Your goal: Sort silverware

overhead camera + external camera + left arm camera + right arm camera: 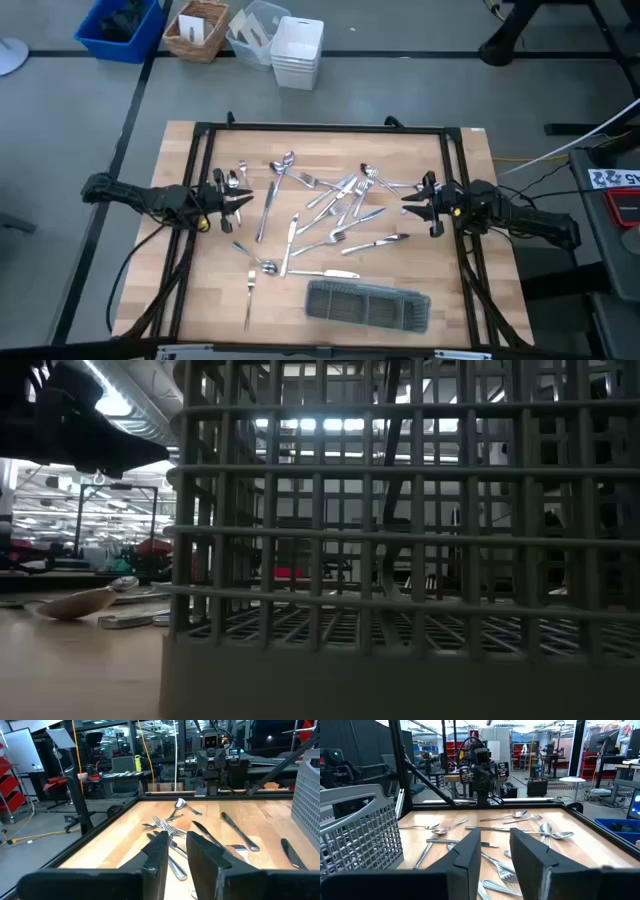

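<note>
The silverware [320, 210], shiny forks, spoons and knives, lies scattered flat on the wooden table between my two arms. A spoon [85, 602] shows in the low view. The long dark grey mesh tray [368, 305] lies near the table's front edge and fills the low view [400, 560]. My left gripper [243, 200] hovers level at the left side and points toward the pile. Its fingers [160, 852] stand a little apart with nothing between them. My right gripper [408, 205] faces it from the right side, open [496, 852] and empty.
A black frame [320, 128] runs around the tabletop. Beyond the far edge stand a blue bin [120, 25], a wicker basket [197, 28] and white containers [297, 50]. A lone fork [250, 295] lies near the front left.
</note>
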